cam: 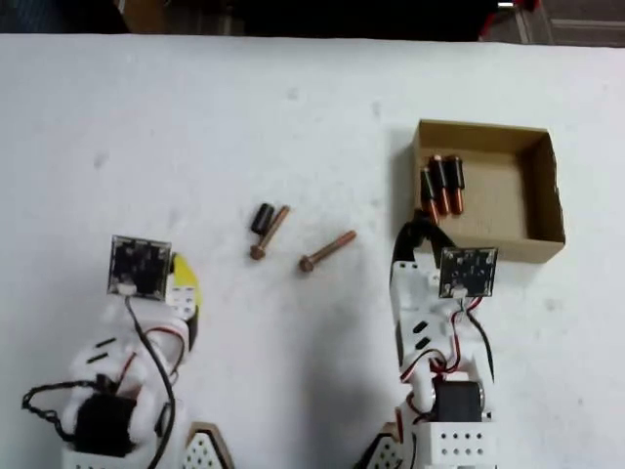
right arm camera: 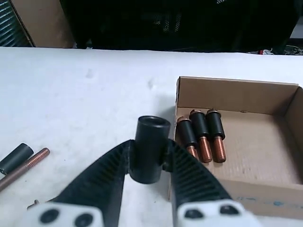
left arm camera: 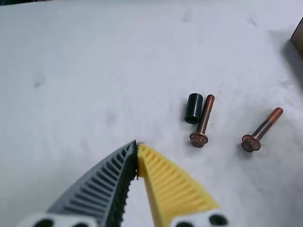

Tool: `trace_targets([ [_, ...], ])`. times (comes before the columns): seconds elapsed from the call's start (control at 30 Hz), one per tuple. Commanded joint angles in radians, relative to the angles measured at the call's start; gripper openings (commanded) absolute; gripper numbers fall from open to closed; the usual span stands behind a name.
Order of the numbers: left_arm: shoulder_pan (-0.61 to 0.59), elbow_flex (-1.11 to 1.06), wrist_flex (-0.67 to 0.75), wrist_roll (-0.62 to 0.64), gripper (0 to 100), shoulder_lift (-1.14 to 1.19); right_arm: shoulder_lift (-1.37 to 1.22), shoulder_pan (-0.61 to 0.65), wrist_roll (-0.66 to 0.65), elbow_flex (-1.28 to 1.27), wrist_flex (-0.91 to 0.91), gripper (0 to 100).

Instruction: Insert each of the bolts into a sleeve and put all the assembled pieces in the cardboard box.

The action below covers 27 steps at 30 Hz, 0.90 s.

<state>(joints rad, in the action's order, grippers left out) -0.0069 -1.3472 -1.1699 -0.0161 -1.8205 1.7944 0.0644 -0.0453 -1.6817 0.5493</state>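
Three done pcs (right arm camera: pixel 200 128) lie in the cardboard box (right arm camera: pixel 236 97) just ahead of your right gripper (right arm camera: pixel 150 150), which is clamped on a black sleeve (right arm camera: pixel 154 126), hole up. Your left gripper (left arm camera: pixel 137 144) is pinched tight on nothing, w/ a near bolt (left arm camera: pixel 203 120), a spare sleeve (left arm camera: pixel 193 108) & a far bolt (left arm camera: pixel 262 130) ahead of its tip. Looks like the joining step: next, grab the near bolt & poke it into that black sleeve.
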Motion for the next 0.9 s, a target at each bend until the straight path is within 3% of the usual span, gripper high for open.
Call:
trace_targets([
  [0.0,0.016,0.110,-0.006,-0.012,2,0.087,0.008,-0.007,0.011,-0.008,-0.031,1.6],
  [0.37,0.101,0.466,0.002,-0.015,2,0.717,0.008,-0.007,0.011,-0.008,-0.031,1.6],
  [0.87,0.242,0.736,-0.002,-0.015,4,1.280,0.005,-0.007,0.011,-0.008,-0.028,1.6],
])
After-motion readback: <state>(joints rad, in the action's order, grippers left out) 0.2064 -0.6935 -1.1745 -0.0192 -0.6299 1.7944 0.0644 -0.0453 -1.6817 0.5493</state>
